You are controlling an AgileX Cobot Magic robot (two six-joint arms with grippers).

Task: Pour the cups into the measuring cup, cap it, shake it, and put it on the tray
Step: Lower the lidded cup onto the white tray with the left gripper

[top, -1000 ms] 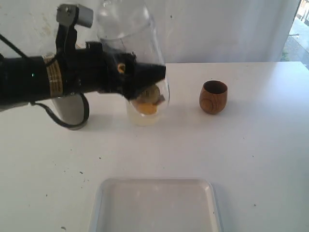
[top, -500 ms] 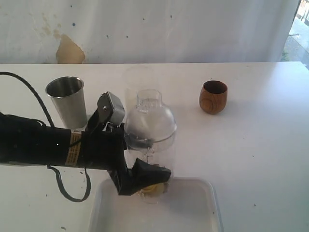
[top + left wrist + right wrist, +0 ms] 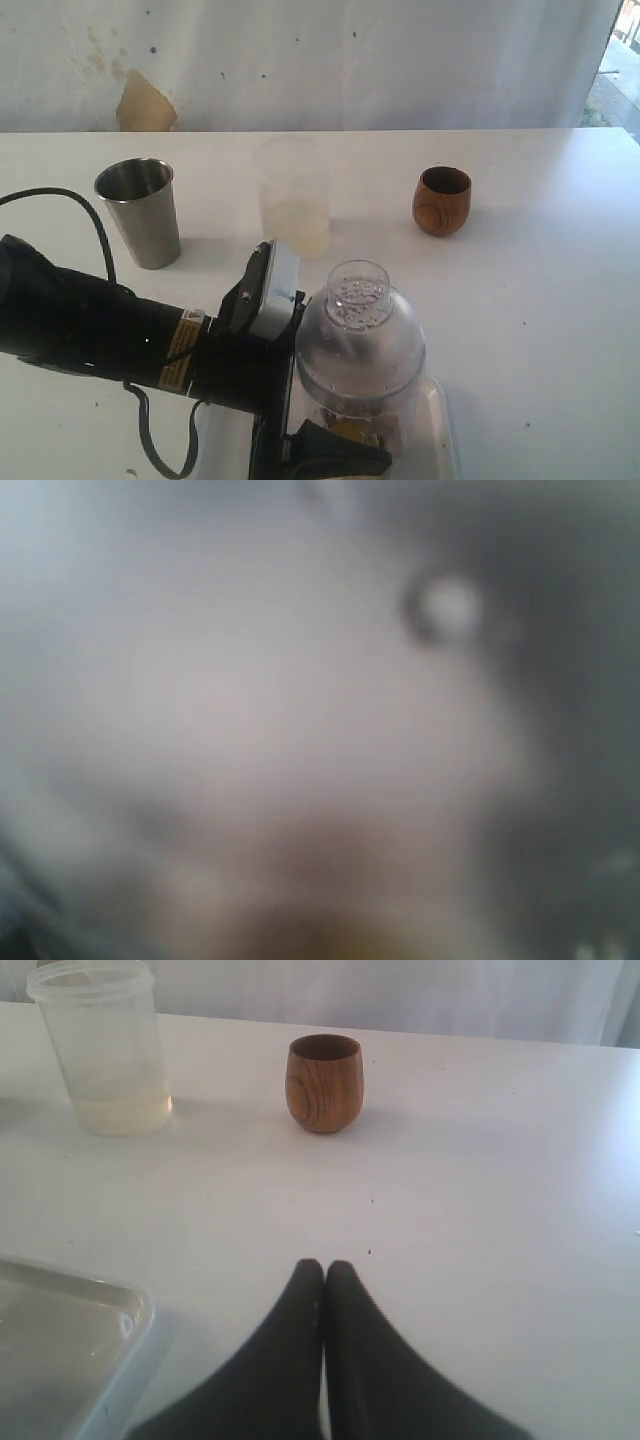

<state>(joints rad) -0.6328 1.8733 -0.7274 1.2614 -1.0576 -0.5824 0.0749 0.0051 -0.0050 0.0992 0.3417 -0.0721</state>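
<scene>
The wide, clear plastic measuring cup (image 3: 358, 345), topped with a clear domed cap (image 3: 357, 290) and carrying yellow-orange pieces (image 3: 352, 432) at its bottom, is being held upright by the black left gripper (image 3: 325, 455). Its jaws are being pressed around the lower part of the jar. Directly beneath this gripper, the flat white rectangular tray (image 3: 445, 430) is being covered almost wholly by the jar and the arm; whether the jar is touching the tray cannot be told. The left wrist view is being filled by a pale grey blur and nothing can be read from it.

Well beyond the left gripper, the tall tapered stainless-steel tumbler (image 3: 140, 212) and a frosted translucent plastic cup (image 3: 293, 195) are being left standing upright on the white table (image 3: 540, 300), apart from each other.

The black right gripper (image 3: 322, 1295) is being kept with its fingertips pressed together, empty, low over the table. The small rounded brown wooden cup (image 3: 323, 1082) is standing well ahead of it, and the tray's corner is lying just beside it.
</scene>
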